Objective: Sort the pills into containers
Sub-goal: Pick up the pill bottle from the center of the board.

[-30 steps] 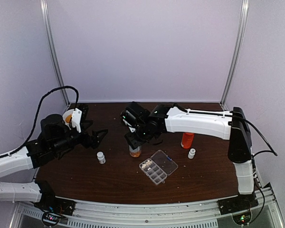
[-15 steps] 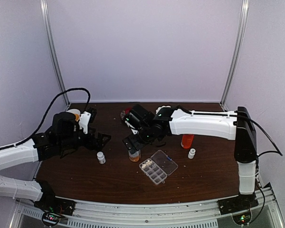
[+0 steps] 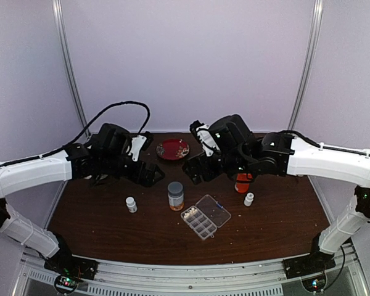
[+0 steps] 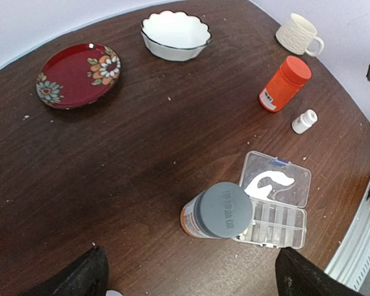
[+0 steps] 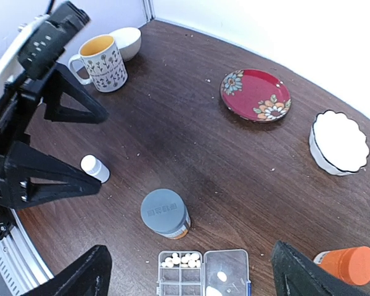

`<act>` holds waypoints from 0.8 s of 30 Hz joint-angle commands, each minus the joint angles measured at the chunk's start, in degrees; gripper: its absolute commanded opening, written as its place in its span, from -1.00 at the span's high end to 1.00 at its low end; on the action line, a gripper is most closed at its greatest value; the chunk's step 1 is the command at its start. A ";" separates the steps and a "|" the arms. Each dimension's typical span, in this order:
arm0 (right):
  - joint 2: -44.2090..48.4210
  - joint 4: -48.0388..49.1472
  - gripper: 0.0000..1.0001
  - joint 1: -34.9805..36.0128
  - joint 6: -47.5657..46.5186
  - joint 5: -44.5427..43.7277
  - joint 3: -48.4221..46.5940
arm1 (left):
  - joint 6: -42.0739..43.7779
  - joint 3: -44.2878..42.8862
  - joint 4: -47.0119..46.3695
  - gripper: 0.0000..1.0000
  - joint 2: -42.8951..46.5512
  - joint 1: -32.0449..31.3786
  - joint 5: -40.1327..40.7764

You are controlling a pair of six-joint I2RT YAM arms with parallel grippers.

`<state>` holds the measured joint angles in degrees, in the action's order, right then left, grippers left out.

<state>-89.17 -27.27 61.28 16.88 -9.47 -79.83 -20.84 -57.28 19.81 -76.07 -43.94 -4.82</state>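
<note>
No writing is coming through clearly from where I am standing. The amber bottle is wearing a pale label and raised marks on its grey cap, and the orange bottle is showing a white label with tiny print. Both are too small to read.

The pill box is lying open toward the near edge of the table, about midway across. It is sitting just right of the amber bottle and a little nearer, with its clear lid folded out flat. Whitish pills are sitting in the cells at the end closest to that bottle.

Two small white bottles are standing capped, one to the left and one beside the orange bottle. The scalloped bowl is showing a bare white inside.

The left gripper and right gripper are hanging above the table beyond the amber bottle. Each one's fingers are spread wide with nothing between them.
</note>
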 commanded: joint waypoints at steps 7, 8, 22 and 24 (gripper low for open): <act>13.62 15.84 -0.85 0.25 1.05 -4.83 12.93 | 0.48 -11.65 11.93 -0.95 -13.11 -2.47 -2.51; 14.53 16.49 -0.85 0.25 1.05 -5.31 14.25 | 0.39 -12.24 11.92 -0.95 -13.92 -2.78 -2.55; 16.92 15.14 -0.85 0.34 0.72 -7.23 16.55 | 0.14 -21.82 17.41 -0.95 -23.66 -7.79 2.99; 17.48 15.34 -0.85 0.34 0.76 -7.40 17.08 | -0.88 -22.81 18.36 -0.94 -24.87 -7.82 4.96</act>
<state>-74.04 -13.15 61.28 17.32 -14.96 -64.20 -20.29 -77.60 36.36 -98.91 -51.64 -2.92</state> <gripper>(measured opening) 0.925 0.975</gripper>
